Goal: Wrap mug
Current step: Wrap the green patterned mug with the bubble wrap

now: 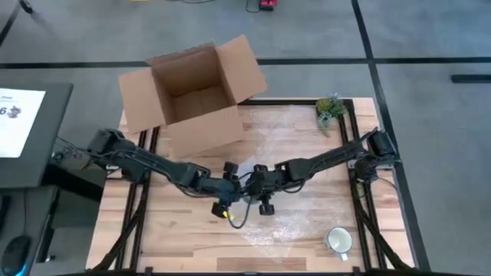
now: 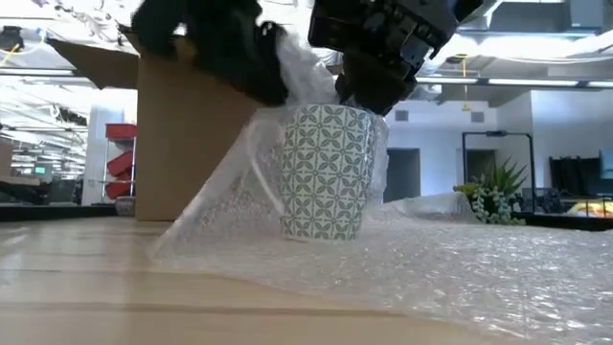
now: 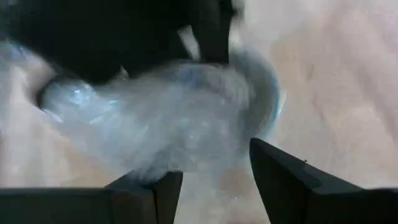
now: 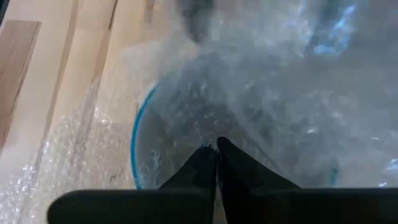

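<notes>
Bubble wrap (image 2: 460,251), clear and dimpled, lies crumpled over the pale wooden surface (image 1: 192,230) and climbs the patterned ceramic mug (image 2: 324,172) standing near its middle. Right gripper (image 4: 216,148) has its fingers pinched together on the film above the rim; left gripper (image 3: 214,163) beside it holds its fingers apart. Open cardboard box (image 1: 192,88) sits at the far-left corner

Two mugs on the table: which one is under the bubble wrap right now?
The teal-patterned white mug at table centre, draped in bubble wrap between both grippers. The plain white mug near the front right corner stands bare.
</notes>
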`<state>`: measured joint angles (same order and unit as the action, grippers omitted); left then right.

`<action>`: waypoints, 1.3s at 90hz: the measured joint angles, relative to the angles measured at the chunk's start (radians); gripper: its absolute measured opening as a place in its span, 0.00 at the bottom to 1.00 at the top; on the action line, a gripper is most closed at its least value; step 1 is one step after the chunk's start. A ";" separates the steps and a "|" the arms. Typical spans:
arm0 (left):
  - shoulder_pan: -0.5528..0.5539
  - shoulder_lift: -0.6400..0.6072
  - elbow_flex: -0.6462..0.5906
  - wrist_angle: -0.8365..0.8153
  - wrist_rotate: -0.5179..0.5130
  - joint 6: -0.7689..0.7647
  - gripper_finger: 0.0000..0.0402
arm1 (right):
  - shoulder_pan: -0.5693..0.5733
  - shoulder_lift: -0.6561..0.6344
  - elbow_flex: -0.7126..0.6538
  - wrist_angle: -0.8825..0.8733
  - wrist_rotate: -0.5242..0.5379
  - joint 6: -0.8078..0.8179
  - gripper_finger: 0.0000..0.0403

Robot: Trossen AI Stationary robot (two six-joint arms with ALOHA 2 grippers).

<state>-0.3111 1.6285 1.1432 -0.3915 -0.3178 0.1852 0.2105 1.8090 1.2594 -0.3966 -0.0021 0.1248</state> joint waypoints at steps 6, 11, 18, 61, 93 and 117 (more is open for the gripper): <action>0.000 0.003 -0.026 0.034 0.001 -0.005 0.41 | 0.007 -0.010 0.000 -0.015 0.000 0.012 0.05; 0.000 0.007 -0.043 0.048 0.001 -0.010 0.41 | 0.016 -0.023 0.000 -0.019 0.000 0.022 0.10; 0.001 0.007 -0.064 0.075 0.000 -0.016 0.41 | 0.025 -0.041 0.000 -0.030 0.001 0.034 0.17; 0.002 0.006 -0.081 0.102 0.000 -0.025 0.41 | 0.085 -0.228 0.000 -0.018 0.098 0.042 0.29; -0.009 0.007 -0.083 0.118 0.000 -0.022 0.41 | 0.022 -0.101 0.000 0.101 0.266 0.032 0.10; -0.028 -0.008 -0.085 0.096 -0.005 -0.004 0.41 | 0.017 0.043 0.005 0.104 0.162 0.048 0.01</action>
<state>-0.3395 1.6201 1.0586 -0.2960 -0.3227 0.1808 0.2272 1.8519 1.2646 -0.2923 0.1601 0.1731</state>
